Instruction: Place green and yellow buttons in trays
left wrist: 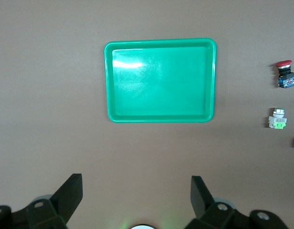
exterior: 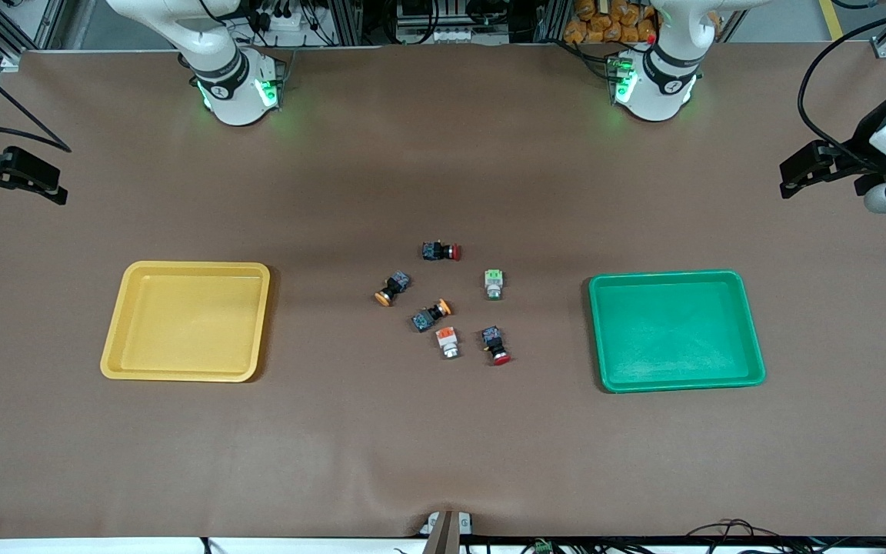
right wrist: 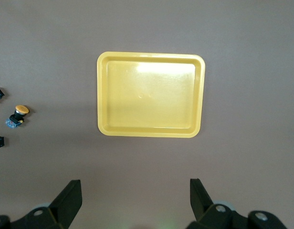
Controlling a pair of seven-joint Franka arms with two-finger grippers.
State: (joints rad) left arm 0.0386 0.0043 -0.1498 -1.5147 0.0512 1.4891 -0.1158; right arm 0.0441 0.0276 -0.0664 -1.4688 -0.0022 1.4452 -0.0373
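Buttons bunched mid-bench between both trays, so within either arm's reach: two yellow-capped switches point(exterior: 391, 288) point(exterior: 431, 315), green-block switch point(exterior: 494, 284), orange-block switch point(exterior: 447, 342). Red-capped switches point(exterior: 441, 251) point(exterior: 494, 344) mixed in, not for sorting. Yellow tray point(exterior: 185, 374) toward right arm's end, green tray point(exterior: 676, 381) toward left arm's, both w/ nothing inside. Left end effector point(left wrist: 136, 200) parked high over bench nr green tray, fingers wide apart, holding nothing; right end effector point(right wrist: 135, 200) likewise nr yellow tray. Both waiting, prob. start pose; nothing sorted yet.
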